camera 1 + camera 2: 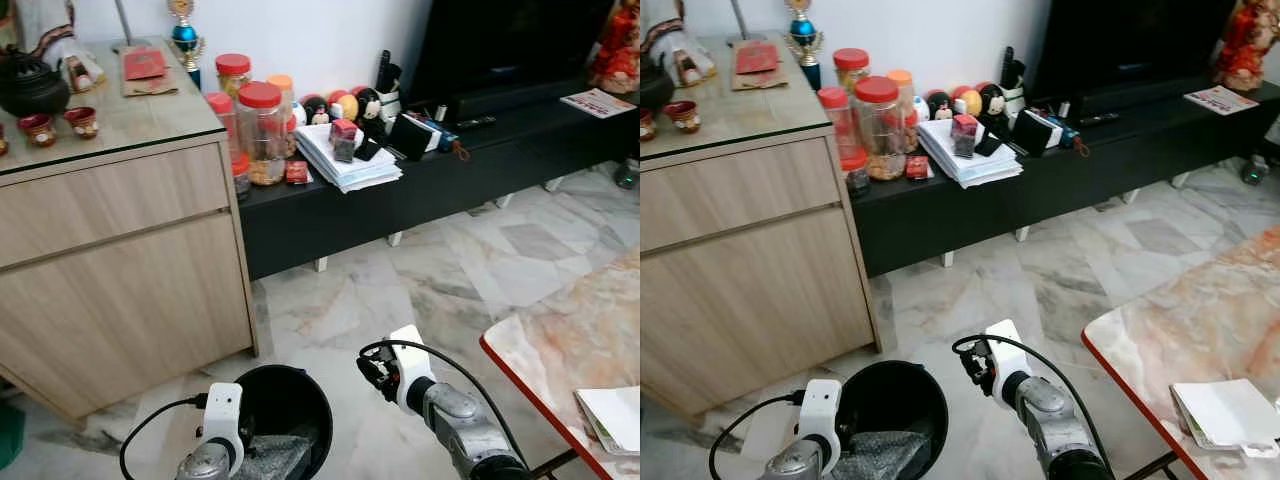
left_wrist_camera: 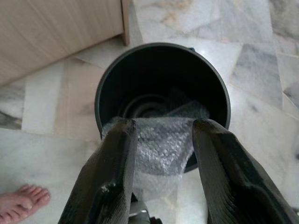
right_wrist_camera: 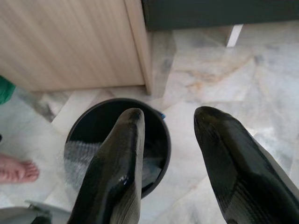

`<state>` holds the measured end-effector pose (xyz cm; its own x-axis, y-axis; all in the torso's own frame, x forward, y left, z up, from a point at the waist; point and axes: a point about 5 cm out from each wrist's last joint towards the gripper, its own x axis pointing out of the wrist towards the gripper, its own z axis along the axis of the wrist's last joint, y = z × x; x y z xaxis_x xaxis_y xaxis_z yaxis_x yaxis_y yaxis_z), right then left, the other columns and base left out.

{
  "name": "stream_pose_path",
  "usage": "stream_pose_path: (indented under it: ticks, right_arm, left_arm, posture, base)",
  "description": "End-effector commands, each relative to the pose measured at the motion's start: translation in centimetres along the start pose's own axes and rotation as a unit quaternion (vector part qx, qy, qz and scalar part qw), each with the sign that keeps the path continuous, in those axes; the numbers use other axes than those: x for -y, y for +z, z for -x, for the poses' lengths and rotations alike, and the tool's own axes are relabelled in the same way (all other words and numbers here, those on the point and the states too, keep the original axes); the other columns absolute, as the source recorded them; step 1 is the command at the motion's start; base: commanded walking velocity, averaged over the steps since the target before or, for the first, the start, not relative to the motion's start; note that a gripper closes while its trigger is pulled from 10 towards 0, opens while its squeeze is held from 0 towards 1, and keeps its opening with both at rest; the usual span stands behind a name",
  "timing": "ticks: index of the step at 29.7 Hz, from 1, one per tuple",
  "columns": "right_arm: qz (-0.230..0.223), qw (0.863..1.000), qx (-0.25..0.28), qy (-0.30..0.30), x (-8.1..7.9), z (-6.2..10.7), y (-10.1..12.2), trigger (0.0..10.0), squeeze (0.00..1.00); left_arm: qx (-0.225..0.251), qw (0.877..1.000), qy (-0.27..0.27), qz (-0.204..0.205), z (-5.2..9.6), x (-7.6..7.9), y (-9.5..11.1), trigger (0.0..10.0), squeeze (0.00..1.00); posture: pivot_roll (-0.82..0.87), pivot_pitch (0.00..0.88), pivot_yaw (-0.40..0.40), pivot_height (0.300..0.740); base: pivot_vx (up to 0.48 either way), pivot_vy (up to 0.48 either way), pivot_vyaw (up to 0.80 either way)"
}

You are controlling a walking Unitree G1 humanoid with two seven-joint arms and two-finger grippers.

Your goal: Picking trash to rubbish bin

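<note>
A black round rubbish bin (image 1: 290,385) stands on the marble floor in front of me, beside a wooden cabinet. A wad of clear bubble wrap (image 2: 163,144) lies across the bin's near rim (image 2: 163,46), partly inside. My left gripper (image 2: 163,126) hovers just above that rim. Its fingers (image 2: 119,154) stand apart on either side of the wrap, so it is open. My right gripper (image 3: 168,114) hangs open and empty over the floor, to the right of the bin (image 3: 93,109). In the left eye view its black fingers (image 1: 375,368) point toward the bin.
The wooden cabinet (image 1: 120,270) rises close on the left. A low black console (image 1: 450,170) with jars and papers runs along the wall. A red-edged marble table (image 1: 580,340) juts in at the right. A person's bare foot (image 2: 25,198) is near the bin.
</note>
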<state>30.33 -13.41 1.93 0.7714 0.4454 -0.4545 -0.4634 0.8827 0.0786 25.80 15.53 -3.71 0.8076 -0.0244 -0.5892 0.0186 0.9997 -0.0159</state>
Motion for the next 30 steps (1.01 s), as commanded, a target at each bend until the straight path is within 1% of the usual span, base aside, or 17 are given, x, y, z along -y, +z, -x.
stream_pose_path:
  ticks: [1,4,5,8,10,12,13,16,17,18,21,22,25,28,29,30]
  right_arm:
    - [-0.014,1.000,0.005,-0.022,0.7,0.3,-0.3,10.0,0.00]
    - [-0.028,0.999,0.008,-0.042,1.3,0.5,-0.6,10.0,0.00]
    - [-0.032,0.998,-0.003,-0.057,1.8,0.7,-1.1,10.0,0.00]
    - [-0.037,0.996,-0.024,-0.080,2.5,1.2,-2.1,10.0,0.00]
    - [-0.052,0.992,-0.044,-0.104,3.4,2.0,-3.5,10.0,0.00]
    - [-0.062,0.990,-0.056,-0.116,3.8,2.5,-4.1,10.0,0.00]
    - [-0.072,0.986,-0.073,-0.129,4.1,2.9,-5.0,10.0,0.00]
    - [-0.088,0.979,-0.097,-0.153,4.7,3.8,-6.4,10.0,0.00]
    - [-0.100,0.976,-0.104,-0.161,4.8,4.1,-6.9,10.0,0.00]
    - [-0.124,0.969,-0.117,-0.180,5.0,4.8,-8.1,10.0,0.00]
    - [-0.152,0.958,-0.133,-0.204,5.1,5.6,-9.3,10.0,0.00]
    - [-0.163,0.949,-0.150,-0.225,5.1,6.2,-10.3,10.0,0.00]
    - [-0.185,0.936,-0.181,-0.238,4.3,7.2,-12.4,10.0,0.00]
    - [-0.207,0.930,-0.189,-0.239,3.7,7.6,-13.4,10.0,0.00]
    - [-0.207,0.930,-0.189,-0.239,3.7,7.6,-13.4,10.0,0.00]
    - [-0.226,0.924,-0.192,-0.243,3.4,7.9,-14.0,10.0,0.00]
  left_arm:
    - [-0.003,1.000,0.015,0.010,0.3,-0.2,-0.7,10.0,0.00]
    - [-0.003,0.999,0.038,0.003,0.5,-0.7,-1.2,10.0,0.00]
    - [-0.009,0.999,0.049,-0.001,0.7,-1.0,-1.7,10.0,0.00]
    - [-0.016,0.998,0.065,-0.004,1.1,-1.6,-2.5,10.0,0.00]
    - [-0.029,0.995,0.090,-0.011,1.5,-2.4,-3.4,10.0,0.00]
    - [-0.037,0.994,0.100,-0.013,1.7,-2.8,-3.8,10.0,0.00]
    - [-0.047,0.993,0.109,-0.016,1.9,-3.1,-4.3,10.0,0.00]
    - [-0.056,0.991,0.121,-0.019,2.2,-3.5,-4.9,10.0,0.00]
    - [-0.059,0.990,0.125,-0.018,2.4,-3.6,-5.1,10.0,0.00]
    - [-0.066,0.989,0.132,-0.018,2.6,-3.8,-5.5,10.0,0.00]
    - [-0.069,0.988,0.139,-0.021,2.7,-3.9,-5.8,10.0,0.00]
    - [-0.073,0.987,0.141,-0.024,2.9,-4.0,-6.1,10.0,0.00]
    - [-0.080,0.985,0.151,-0.030,3.2,-4.2,-6.6,10.0,0.00]
    - [-0.083,0.983,0.158,-0.033,3.3,-4.3,-6.8,10.0,0.00]
    - [-0.083,0.983,0.158,-0.033,3.3,-4.3,-6.8,10.0,0.00]
    - [-0.083,0.982,0.163,-0.038,3.4,-4.3,-7.0,10.0,0.00]
  posture:
    - [-0.07,0.108,-0.077,0.740]
    - [-0.07,0.101,-0.077,0.740]
    - [-0.07,0.100,-0.076,0.740]
    - [-0.06,0.093,-0.074,0.740]
    - [-0.06,0.088,-0.072,0.740]
    - [-0.06,0.085,-0.072,0.740]
    - [-0.06,0.080,-0.073,0.740]
    - [-0.06,0.077,-0.071,0.740]
    - [-0.06,0.077,-0.071,0.740]
    - [-0.06,0.070,-0.072,0.740]
    - [-0.06,0.069,-0.071,0.740]
    - [-0.06,0.069,-0.071,0.740]
    - [-0.06,0.059,-0.071,0.740]
    - [-0.06,0.048,-0.067,0.740]
    - [-0.06,0.048,-0.067,0.740]
    - [-0.06,0.038,-0.066,0.740]
  base:
    - [0.000,0.000,0.00]
    - [0.000,0.000,0.00]
    - [0.000,0.000,0.00]
    - [0.000,0.000,0.00]
    - [0.000,0.000,0.00]
    - [0.000,0.000,0.00]
    - [0.000,0.000,0.00]
    - [0.000,0.000,0.00]
    - [0.000,0.000,0.00]
    - [0.000,0.000,0.00]
    - [0.000,0.000,0.00]
    - [0.000,0.000,0.00]
    - [0.000,0.000,0.00]
    - [0.000,0.000,0.00]
    - [0.000,0.000,0.00]
    - [0.000,0.000,0.00]
